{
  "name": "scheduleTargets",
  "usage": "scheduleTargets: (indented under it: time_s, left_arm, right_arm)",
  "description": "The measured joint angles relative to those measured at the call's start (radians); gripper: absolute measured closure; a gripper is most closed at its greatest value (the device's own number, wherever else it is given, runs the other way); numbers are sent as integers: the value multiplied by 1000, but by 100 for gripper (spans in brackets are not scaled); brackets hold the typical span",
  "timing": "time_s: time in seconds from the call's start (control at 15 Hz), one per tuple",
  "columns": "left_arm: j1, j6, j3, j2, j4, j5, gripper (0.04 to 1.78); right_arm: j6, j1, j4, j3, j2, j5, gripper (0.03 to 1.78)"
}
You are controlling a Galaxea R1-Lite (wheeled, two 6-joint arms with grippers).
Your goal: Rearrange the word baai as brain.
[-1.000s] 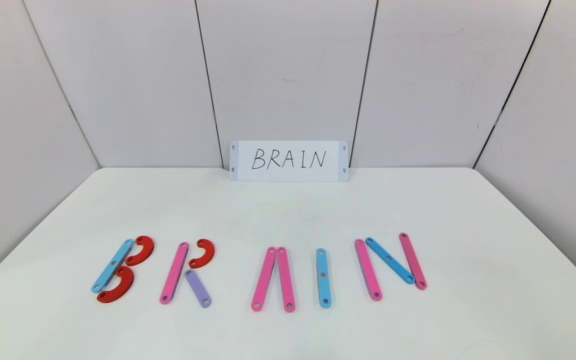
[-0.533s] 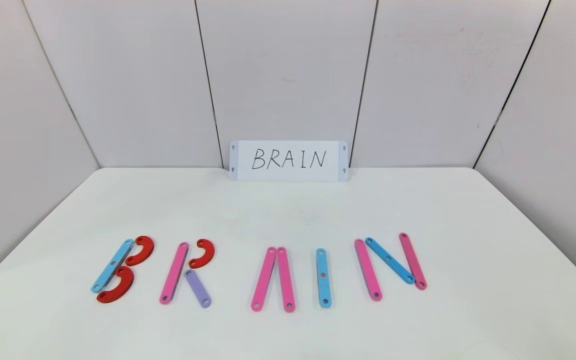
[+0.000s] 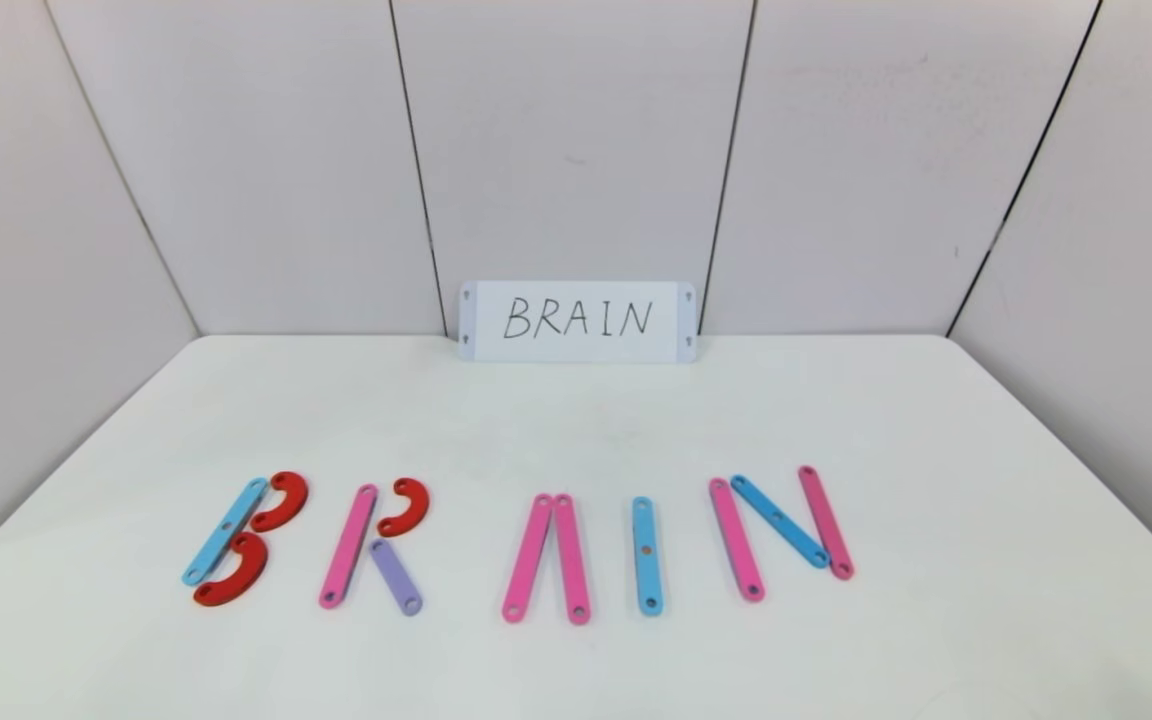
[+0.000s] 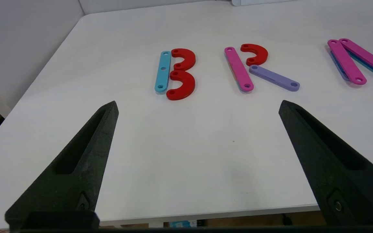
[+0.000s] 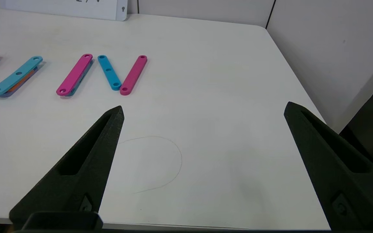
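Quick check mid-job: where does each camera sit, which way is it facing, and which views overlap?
Head: high, looking forward and down at the table, the whole word and the card; no robot parts show.
Left wrist: low at the near edge, facing B and R; open left pincer frames it.
Right wrist: low at the near edge, facing N; open right pincer frames it.
Shared: both wrist views catch the A.

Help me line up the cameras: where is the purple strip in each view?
Head view: purple strip, lower left, forming the R's leg.
Left wrist view: upper right of centre, beside the pink strip.
Right wrist view: not in it.
Shared landmark: the R's red curve.
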Motion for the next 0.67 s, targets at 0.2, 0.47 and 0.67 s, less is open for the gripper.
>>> scheduleTargets:
  time_s: [0.2,0.47,0.67]
  left_arm:
    - [0,-42,1,-1,0,2,8]
    - [0,-47,1,-1,0,1,8]
    - [0,-49,1,-1,0,2,8]
  right_arm:
    - [15,0,0,1,0,-2,8]
    - [43,0,0,1,0,-8,8]
    - [44,0,0,1,0,-8,8]
